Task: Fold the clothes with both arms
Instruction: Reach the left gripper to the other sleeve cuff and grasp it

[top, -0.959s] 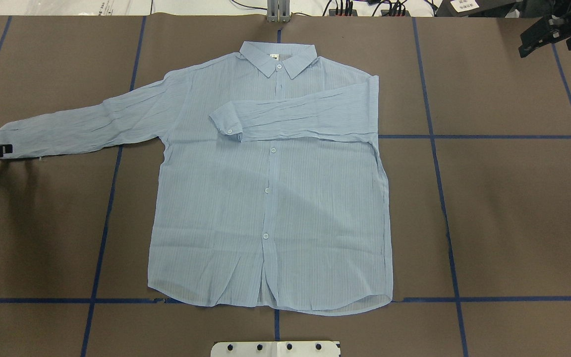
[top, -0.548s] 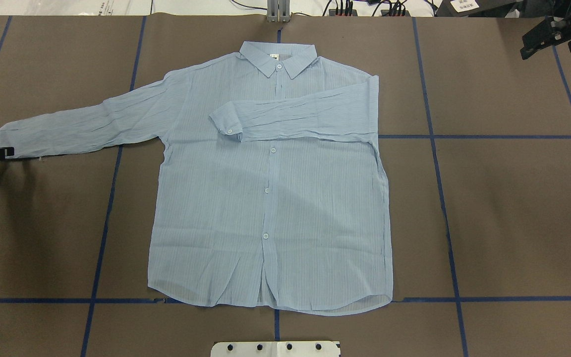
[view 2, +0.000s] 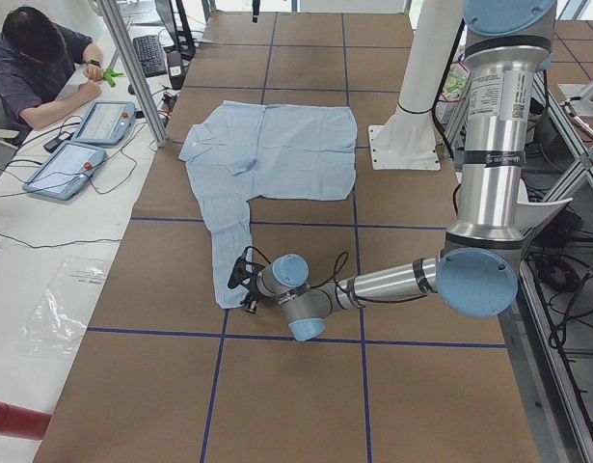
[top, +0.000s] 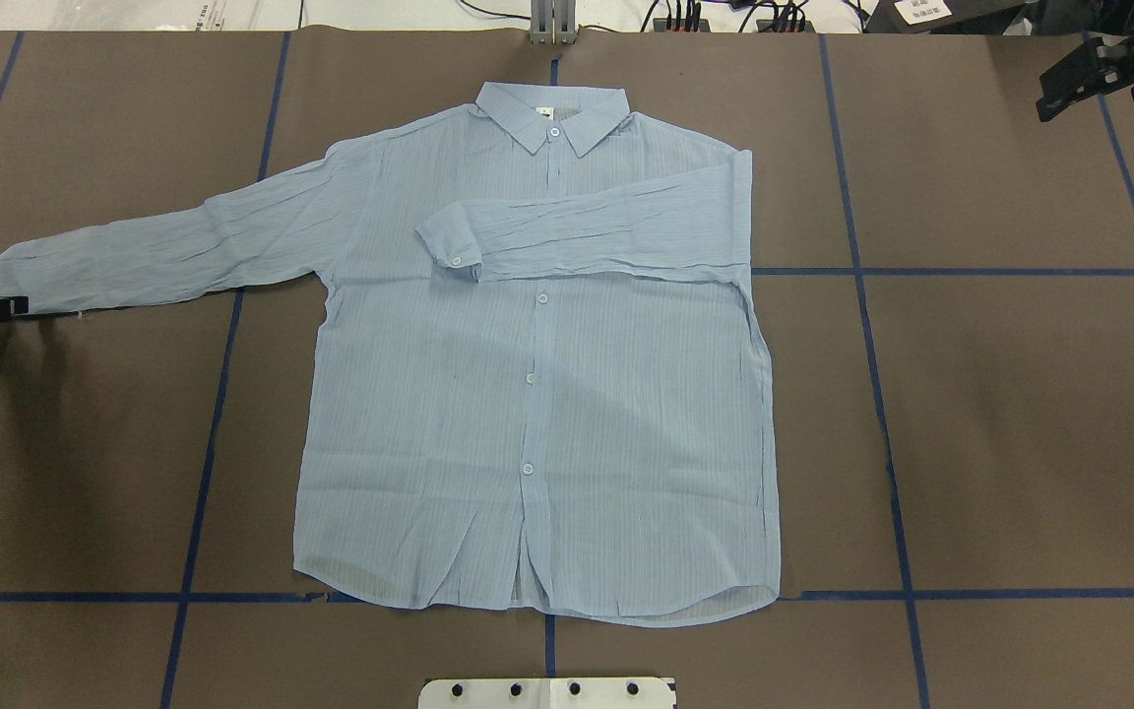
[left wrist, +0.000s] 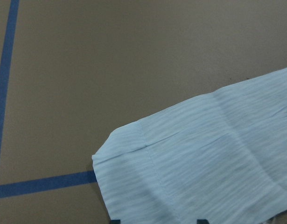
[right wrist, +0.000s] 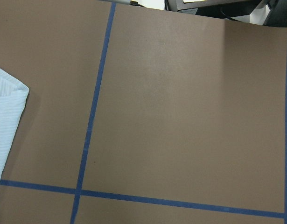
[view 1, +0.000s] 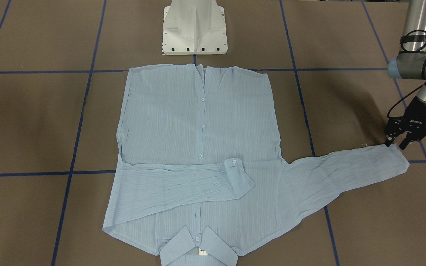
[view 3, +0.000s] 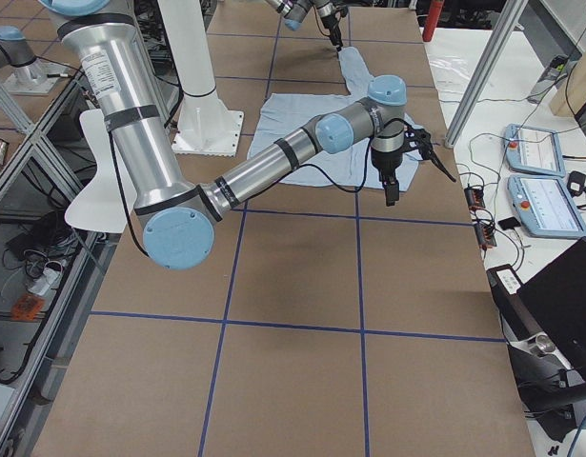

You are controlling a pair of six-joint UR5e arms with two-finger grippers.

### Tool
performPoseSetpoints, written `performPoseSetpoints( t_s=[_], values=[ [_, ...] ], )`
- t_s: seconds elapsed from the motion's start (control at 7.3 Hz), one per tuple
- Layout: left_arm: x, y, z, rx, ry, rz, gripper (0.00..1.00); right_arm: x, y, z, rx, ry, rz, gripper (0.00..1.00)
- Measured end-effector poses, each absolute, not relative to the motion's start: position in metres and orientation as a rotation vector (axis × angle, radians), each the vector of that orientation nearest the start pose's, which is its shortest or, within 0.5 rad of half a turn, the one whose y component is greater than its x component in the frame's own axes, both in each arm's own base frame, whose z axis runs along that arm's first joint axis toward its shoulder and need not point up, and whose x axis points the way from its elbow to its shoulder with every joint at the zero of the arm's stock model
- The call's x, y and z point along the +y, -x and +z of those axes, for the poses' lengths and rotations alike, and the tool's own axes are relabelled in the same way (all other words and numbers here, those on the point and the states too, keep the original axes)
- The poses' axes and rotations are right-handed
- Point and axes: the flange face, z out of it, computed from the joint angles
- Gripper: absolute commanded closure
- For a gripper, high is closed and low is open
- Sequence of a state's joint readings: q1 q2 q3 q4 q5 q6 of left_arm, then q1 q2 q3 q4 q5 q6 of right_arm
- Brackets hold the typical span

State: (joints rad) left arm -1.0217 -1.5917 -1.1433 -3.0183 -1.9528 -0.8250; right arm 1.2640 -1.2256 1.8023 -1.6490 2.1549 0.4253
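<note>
1. Left gripper [view 1: 394, 145]: jaws apart, tips low by the table [top: 1020, 443], straddling the edge of the outstretched sleeve's cuff [left wrist: 134, 158]. Nothing pinched yet.
2. Right gripper [top: 1099, 77]: fingers spread and empty, at the table's far right corner, well apart from the cloth.
3. Shirt [top: 528, 394]: flat, buttoned, front up, mid-table, collar away from the robot. Folded sleeve [top: 606, 231] lies across the chest.
4. Step, by my reading: taking the cuff for the second sleeve fold.
5. Next calls for closing on both thin layers, then a low carry across the chest.
</note>
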Motion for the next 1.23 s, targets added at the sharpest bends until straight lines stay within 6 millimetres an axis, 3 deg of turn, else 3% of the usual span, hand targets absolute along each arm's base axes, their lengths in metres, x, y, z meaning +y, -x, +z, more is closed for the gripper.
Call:
performPoseSetpoints(
  t_s=[0.41,0.69,1.23],
  values=[
    [-0.475,-0.180,0.703,0.919,-0.572,-0.047,0.70,-0.594,0.106,0.376,-0.705,-0.243,-0.031,0.00],
    [-0.475,-0.180,0.704,0.919,-0.571,-0.048,1.00,-0.594,0.106,0.378,-0.705,-0.240,-0.028,0.00],
    [-0.473,-0.180,0.690,0.964,-0.623,-0.024,1.00,-0.593,0.106,0.378,-0.706,-0.239,-0.026,0.00]
  ],
)
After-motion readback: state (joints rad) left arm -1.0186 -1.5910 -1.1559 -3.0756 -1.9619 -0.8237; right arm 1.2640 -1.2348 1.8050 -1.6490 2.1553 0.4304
